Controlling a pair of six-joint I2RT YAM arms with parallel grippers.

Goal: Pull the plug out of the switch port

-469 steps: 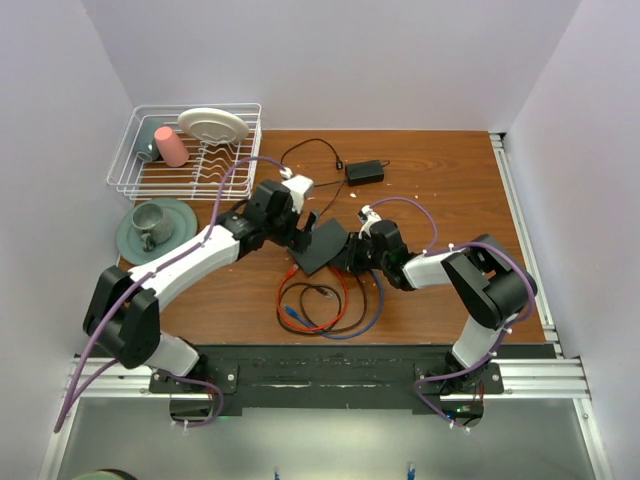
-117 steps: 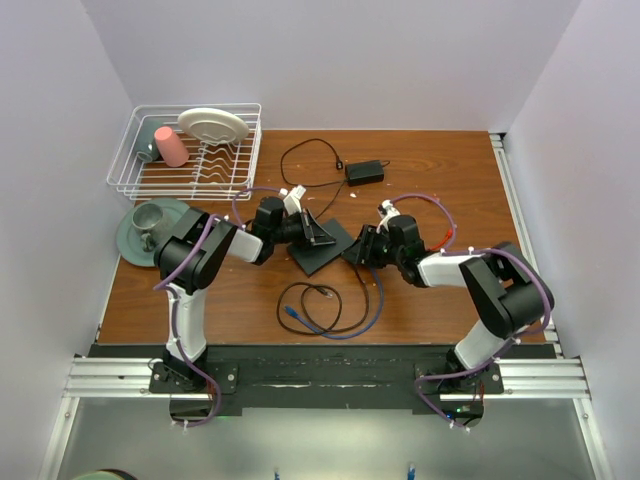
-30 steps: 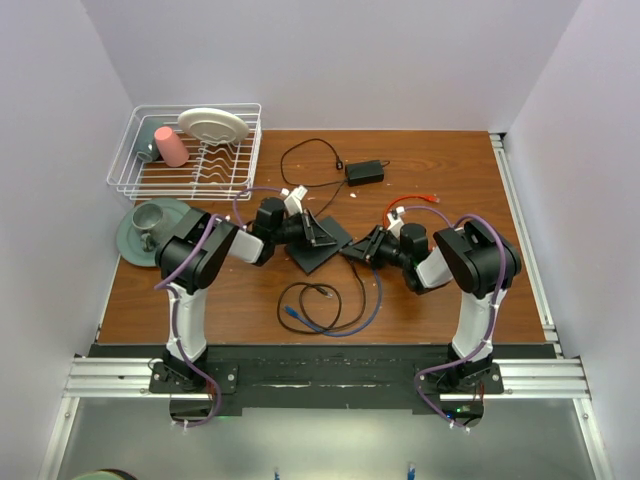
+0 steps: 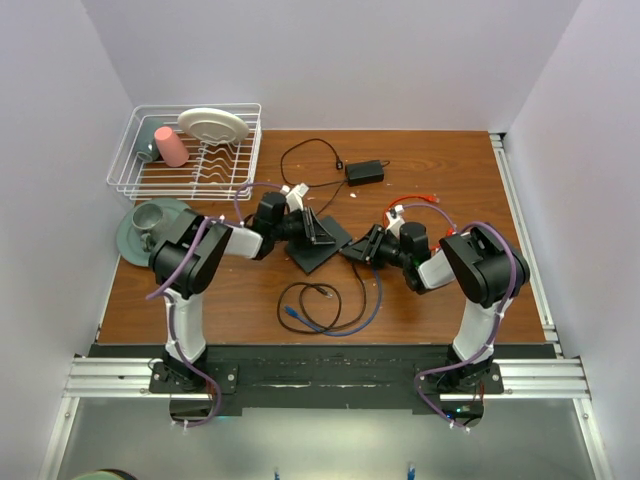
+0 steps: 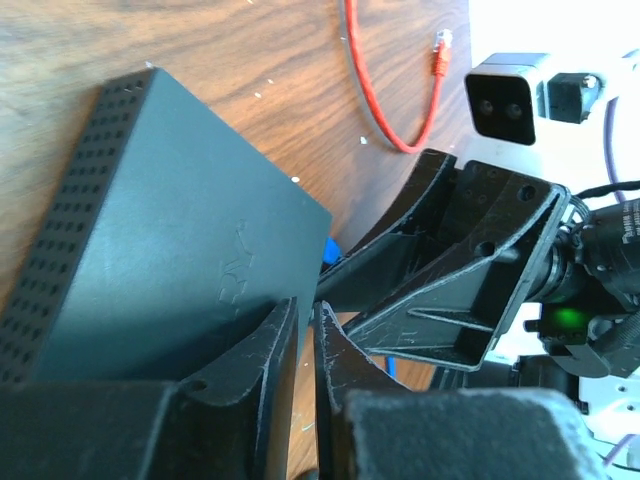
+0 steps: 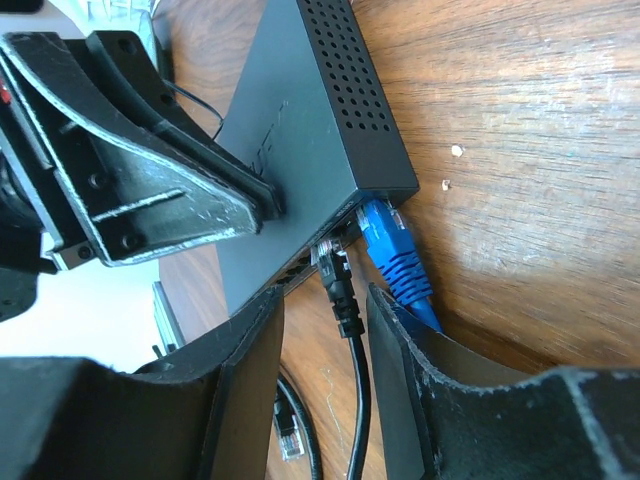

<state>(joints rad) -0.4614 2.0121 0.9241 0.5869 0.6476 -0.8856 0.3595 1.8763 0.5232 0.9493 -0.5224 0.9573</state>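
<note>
The switch (image 4: 322, 250), a thin black box, lies mid-table, also in the left wrist view (image 5: 180, 220) and the right wrist view (image 6: 300, 110). A blue plug (image 6: 390, 245) sits in its end socket. A black plug (image 6: 338, 270) hangs at the socket mouth beside it, its clear tip at the edge. My right gripper (image 6: 322, 295) (image 4: 354, 250) is open, the black cable loose between its fingers. My left gripper (image 5: 305, 308) (image 4: 316, 229) rests on the switch's far side, its jaws a narrow slit apart with nothing between them. A red cable (image 4: 412, 201) lies loose behind the right wrist.
A coil of black and blue cable (image 4: 325, 305) lies near the front. A power brick (image 4: 365, 172) with a thin cord sits at the back. At the back left stands a wire dish rack (image 4: 135, 180), with a green plate and mug (image 4: 130, 240) in front of it.
Since a second ago my left jaws have parted slightly and the left arm has shifted a little. The right gripper stays at the sockets. Earlier, the red cable moved from the coil to the right.
</note>
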